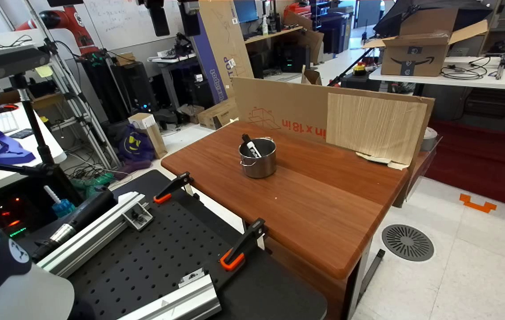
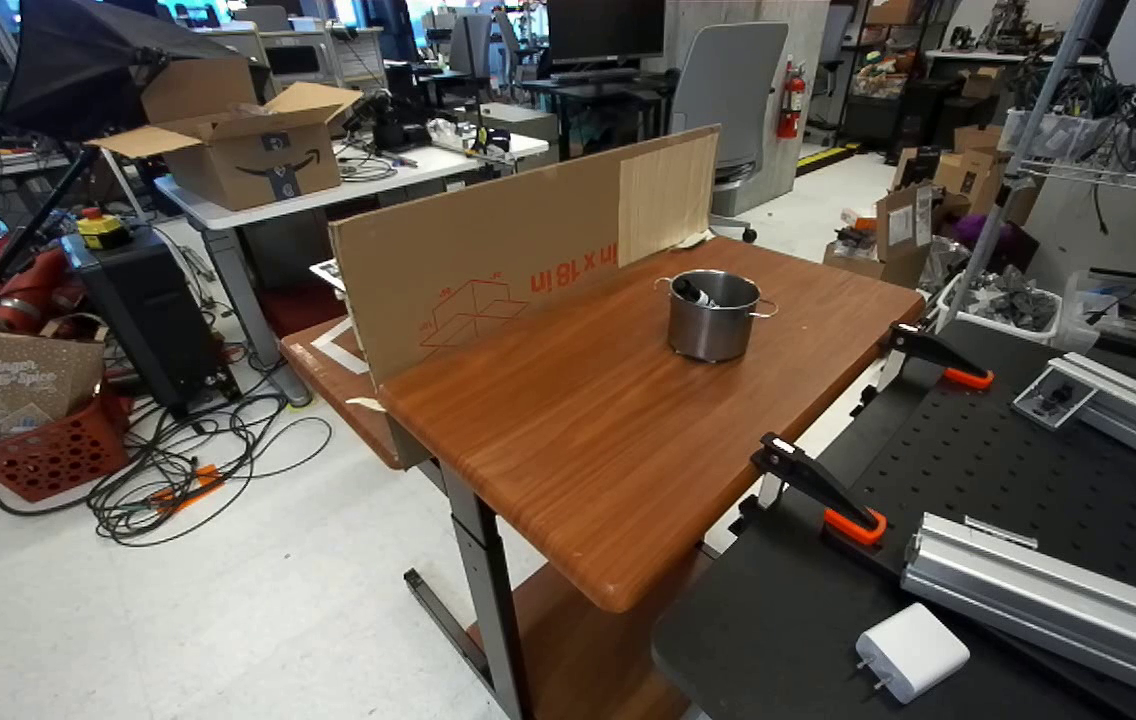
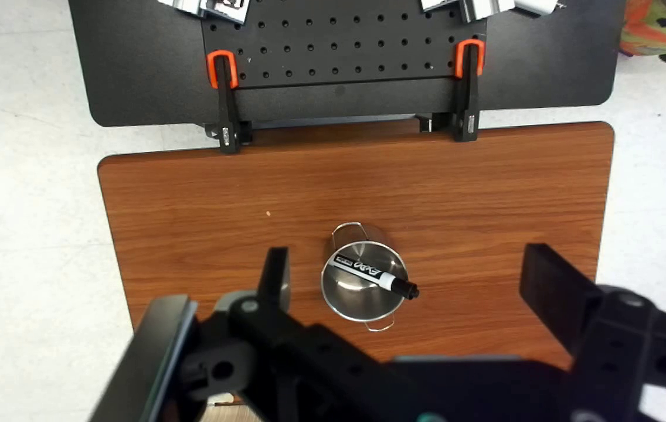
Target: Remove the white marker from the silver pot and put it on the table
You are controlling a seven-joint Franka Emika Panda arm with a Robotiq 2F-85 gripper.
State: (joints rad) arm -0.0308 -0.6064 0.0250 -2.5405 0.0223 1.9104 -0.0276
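Find the marker [image 3: 368, 274] in the pot [image 1: 261, 168], tilted, with the pale barrel down inside and the dark cap end past the rim. Probably leans so for being too long to lie flat on the bottom; offers, by the look of it, a cap end easy to pinch. Note the pot upright on the table [image 1: 323, 213], apart from the edges, perhaps for easy reach from above.

Find the gripper [image 3: 408, 249] high overhead, with fingers [image 3: 274, 269] wide apart and without a hold on anything, presumably spread to fit down around the marker. Note also cardboard [image 1: 288, 104] on edge along the table's far side, maybe as a screen, and clamps [image 1: 244, 245] at the border of the black board [image 1: 159, 249], presumably to pin it down.

Miss the barrel's lower end in both exterior views, lost behind the pot's wall; see the full length only in the wrist view, with no sure way to tell floor from wall as its resting point. Lose part of the table there behind the gripper's blurred body. In an exterior view, catch just the fingers at the top edge, cut off, and of the arm [image 1: 26, 286] a pale stretch in a lower corner. Cannot judge the drop from fingertips to rim.
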